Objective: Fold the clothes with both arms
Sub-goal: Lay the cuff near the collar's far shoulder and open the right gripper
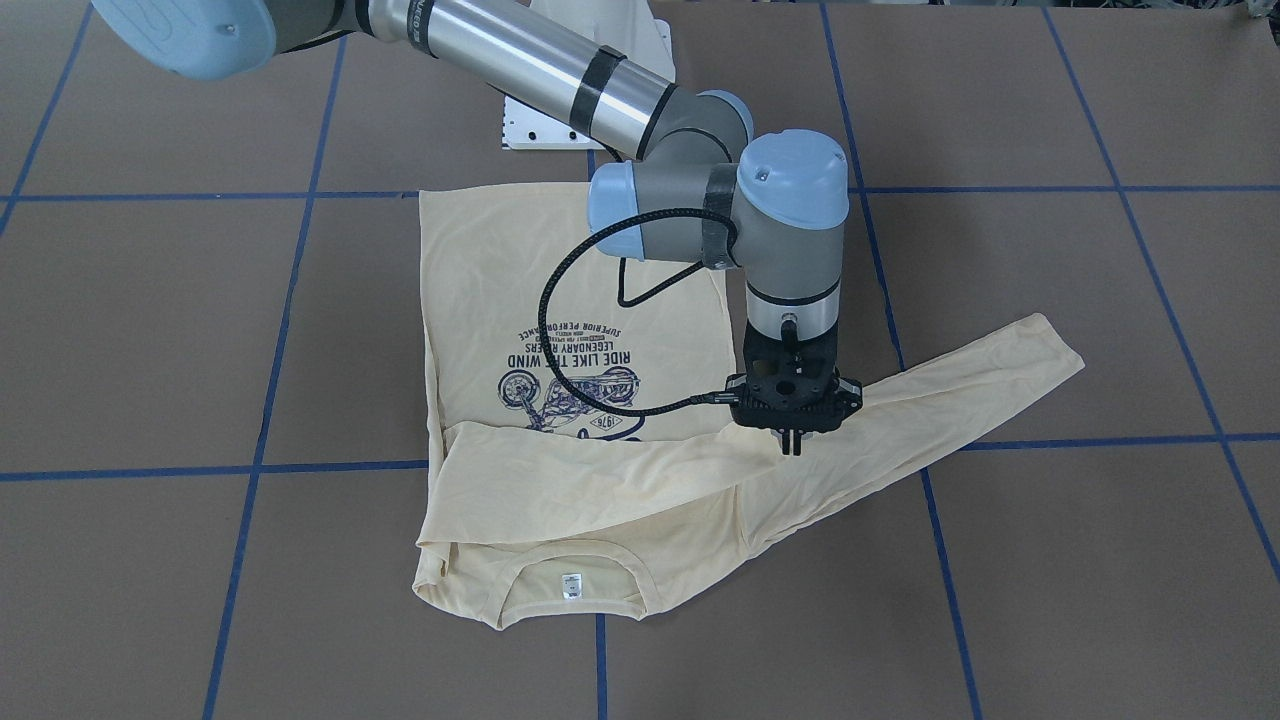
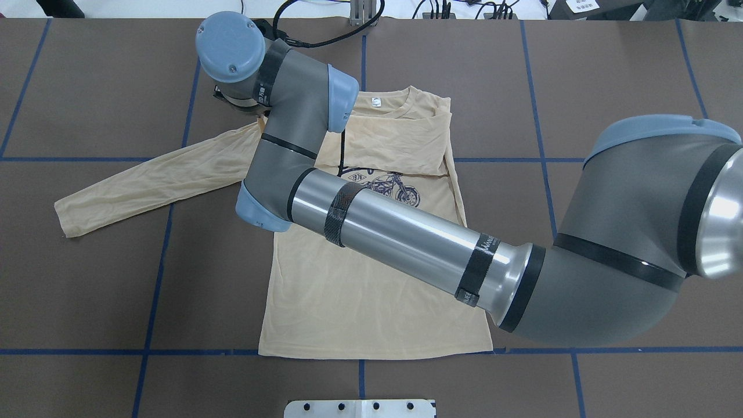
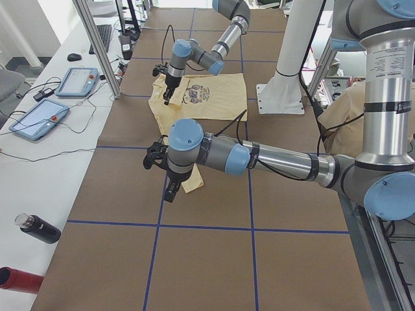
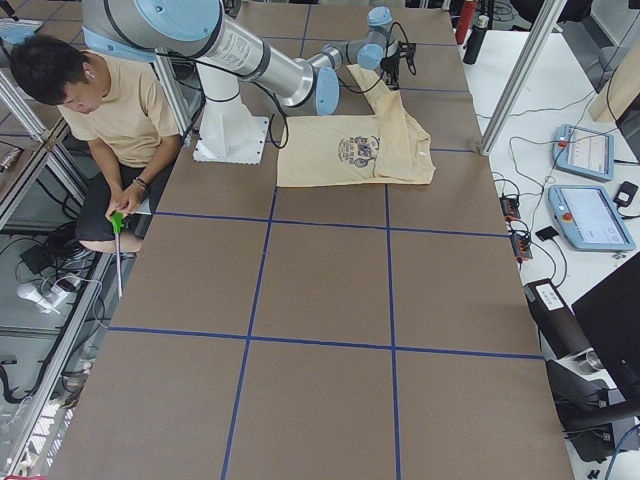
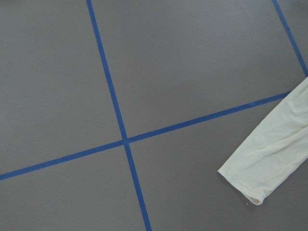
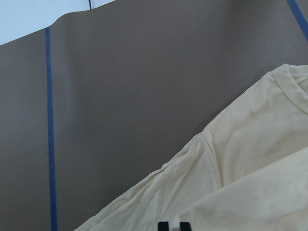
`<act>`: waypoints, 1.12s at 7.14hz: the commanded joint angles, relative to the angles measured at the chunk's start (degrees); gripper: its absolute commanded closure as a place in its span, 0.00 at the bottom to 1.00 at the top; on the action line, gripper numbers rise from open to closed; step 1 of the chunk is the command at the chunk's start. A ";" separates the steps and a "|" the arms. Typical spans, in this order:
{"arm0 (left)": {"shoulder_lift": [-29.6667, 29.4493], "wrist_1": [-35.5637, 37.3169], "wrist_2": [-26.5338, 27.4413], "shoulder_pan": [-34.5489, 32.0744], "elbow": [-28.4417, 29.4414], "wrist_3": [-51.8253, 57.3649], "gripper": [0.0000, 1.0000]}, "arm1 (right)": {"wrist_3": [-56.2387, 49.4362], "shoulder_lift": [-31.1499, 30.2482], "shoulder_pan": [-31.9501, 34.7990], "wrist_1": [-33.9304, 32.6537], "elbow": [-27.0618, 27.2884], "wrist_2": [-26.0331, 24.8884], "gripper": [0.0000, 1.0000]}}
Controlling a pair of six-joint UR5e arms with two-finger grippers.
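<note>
Two grippers: right gripper is nearly closed, above the T-shirt's shoulder, with the shirt spread on the table. Left gripper: can't tell its opening. Print reads "RIDE LIKE THE WIND", "1976".

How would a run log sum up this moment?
T-shirt: one sleeve folded across, other spread | right gripper: shut, at spread sleeve's shoulder | left gripper: near cuff, state unclear

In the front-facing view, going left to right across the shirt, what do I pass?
The motorcycle print, then the right gripper, then the outstretched sleeve's cuff.
</note>
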 commanded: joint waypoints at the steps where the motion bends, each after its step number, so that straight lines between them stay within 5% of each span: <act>1: -0.07 0.00 -0.09 0.31 0.16 -0.16 0.00 | 0.49 0.07 -0.01 0.50 -0.28 -0.09 0.02; 5: -0.16 -13.70 -0.96 10.24 2.70 -19.67 0.00 | 3.39 -2.54 0.43 0.32 3.20 1.04 0.02; 8: 0.10 -15.03 -0.09 16.13 3.85 -24.66 0.00 | 3.48 -16.51 4.55 -1.51 21.21 8.93 0.01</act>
